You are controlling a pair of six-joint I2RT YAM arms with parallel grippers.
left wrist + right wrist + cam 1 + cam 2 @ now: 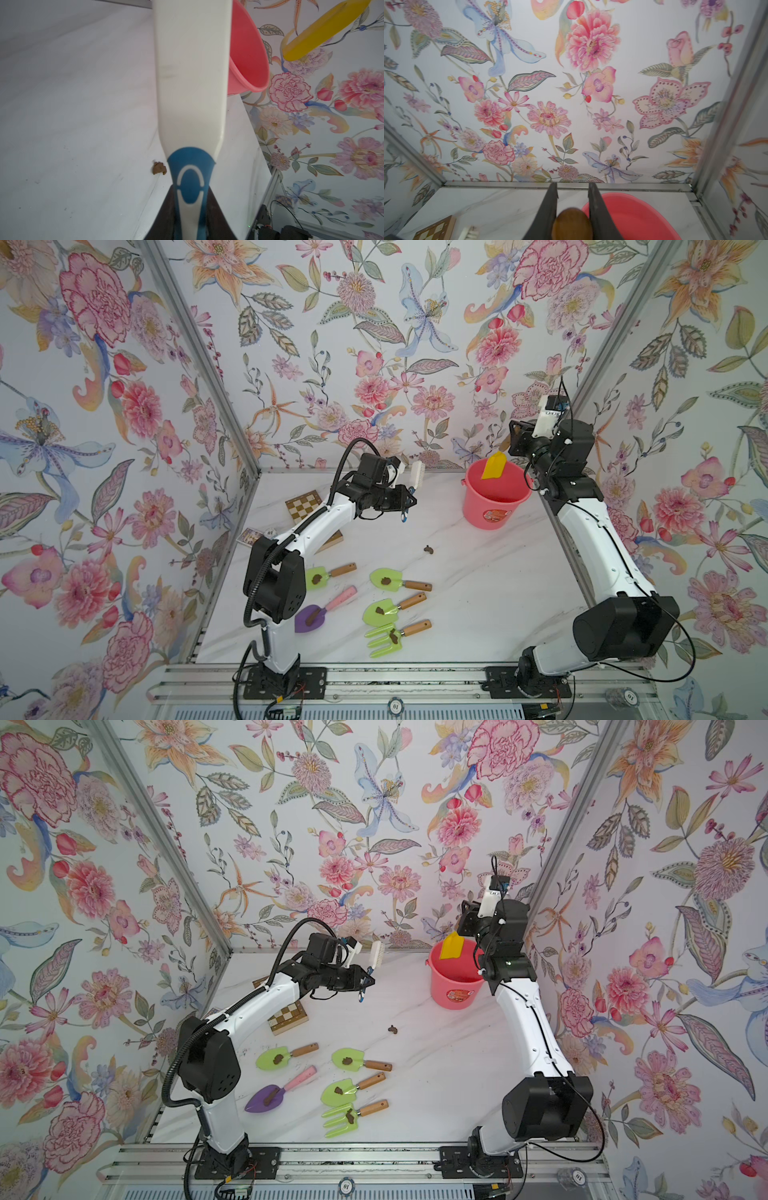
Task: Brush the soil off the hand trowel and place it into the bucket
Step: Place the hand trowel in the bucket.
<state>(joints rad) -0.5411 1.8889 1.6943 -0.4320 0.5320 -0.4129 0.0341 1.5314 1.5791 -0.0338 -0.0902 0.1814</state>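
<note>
Marble-look white tabletop (478,593) has open room at centre & right. Only one loose dark brown soil lump (428,548) lies there, well apart from everything else.

Edges: aluminium frame rails (361,469) run along the back & both sides, w/ floral walls right behind. The front edge is a slotted rail carrying both arm bases.

Round coral-pink plastic bucket (494,506) stands upright at back right near the corner, w/ the right arm just beside it. Right gripper (572,193) is clenched on the wooden handle of the yellow plastic hand trowel (493,466). Its blade hangs over the bucket mouth & is clear of the rim in the left wrist view.

Left gripper (409,499) is clenched on the blue-and-white handle of a white scrub brush (417,475). The brush head is raised mid-air, left of the bucket & apart from it.

In the way, front left-centre:
- 3 lime-green trowels (386,578) w/ wooden handles
- lime-green hand fork (388,639)
- purple trowel w/ pink handle (311,616)

Each has a brown lump on its blade. Chequered wooden chessboard (302,506) sits back left, partly under the left arm.

Writing: the bucket's orange-and-white sticker (496,515) is too small to read. The poker chip (395,706) on the front rail reads "10".
</note>
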